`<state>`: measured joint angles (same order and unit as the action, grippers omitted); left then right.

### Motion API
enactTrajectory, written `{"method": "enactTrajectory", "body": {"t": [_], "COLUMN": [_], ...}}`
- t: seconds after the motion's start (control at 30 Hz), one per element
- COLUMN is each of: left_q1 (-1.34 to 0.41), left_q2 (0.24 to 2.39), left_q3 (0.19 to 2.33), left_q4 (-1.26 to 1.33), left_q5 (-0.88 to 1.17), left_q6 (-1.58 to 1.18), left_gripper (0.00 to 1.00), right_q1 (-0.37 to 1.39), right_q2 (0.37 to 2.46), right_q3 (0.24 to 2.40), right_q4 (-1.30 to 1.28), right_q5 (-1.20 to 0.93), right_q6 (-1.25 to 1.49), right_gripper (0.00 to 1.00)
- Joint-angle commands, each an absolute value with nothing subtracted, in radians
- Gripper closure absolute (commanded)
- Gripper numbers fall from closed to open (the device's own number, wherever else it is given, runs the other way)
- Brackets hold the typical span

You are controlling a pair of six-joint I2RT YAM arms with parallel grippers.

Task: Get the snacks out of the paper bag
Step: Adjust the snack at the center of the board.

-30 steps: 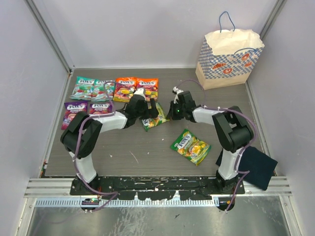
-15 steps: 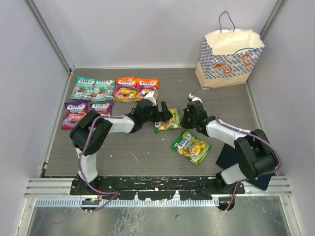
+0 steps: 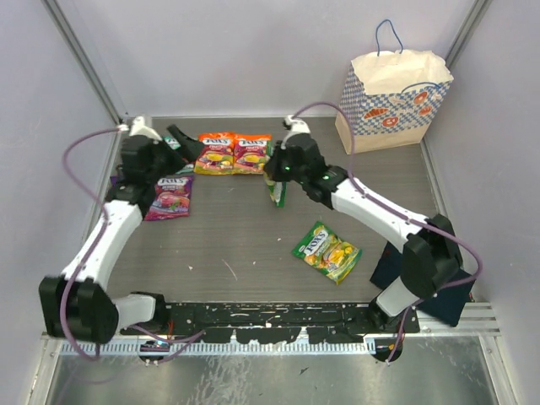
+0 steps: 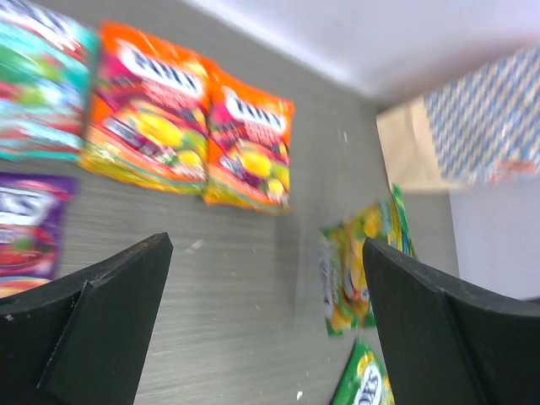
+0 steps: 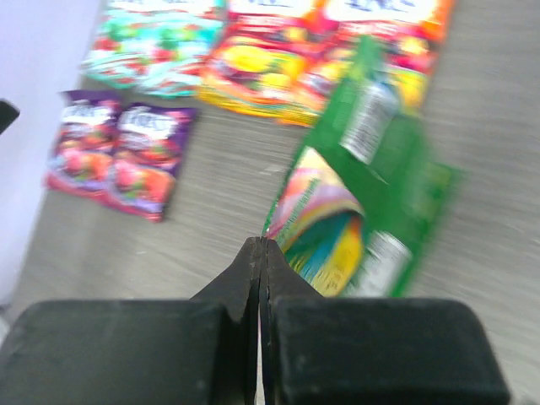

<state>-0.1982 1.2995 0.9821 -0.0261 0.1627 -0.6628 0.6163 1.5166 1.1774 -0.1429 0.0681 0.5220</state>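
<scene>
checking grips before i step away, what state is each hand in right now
left hand: open, holding nothing.
right hand: closed, pinching the edge of the green snack packet.

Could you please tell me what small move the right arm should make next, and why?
Probably move the right gripper left and lay the green packet on the bare table just right of the purple packets, in front of the orange ones: it is shut on the packet's edge, which hangs beside that row.
</scene>
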Motion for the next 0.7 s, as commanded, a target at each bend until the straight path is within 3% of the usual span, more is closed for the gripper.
{"method": "enactTrajectory", "body": {"t": [0.0, 0.13, 0.27, 0.5, 0.67], "left_q1": [-0.094, -0.044, -0.038, -0.041, -0.092], "left_q2": [1.100, 0.994, 0.980, 1.020, 1.063], "left_q3": [1.035, 1.064, 1.086, 0.996, 0.963], "left_q4": [-0.301, -0.412, -0.473, -0.423, -0.407], "left_q5": [0.113, 0.003, -0.005, 0.124, 0.138], "left_q6": [-0.619, -0.536, -0.497, -0.553, -0.552], "left_gripper": [0.02, 0.02, 0.02, 0.02, 0.02], "right_q1": [0.782, 0.891, 0.874, 0.703, 0.612], "right_q2": [1.624, 1.720, 1.717, 1.614, 1.659], "right_q3": [1.397, 1.555, 1.495, 0.855, 0.604], "right_q4": [-0.071, -0.063, 0.002, 0.219, 0.302], "right_q5": [0.025, -0.021, -0.006, 0.008, -0.026], "right_q6": [0.552, 0.552, 0.556, 0.632, 0.649], "right_gripper": [0.99, 0.99, 0.99, 0.99, 0.99]}}
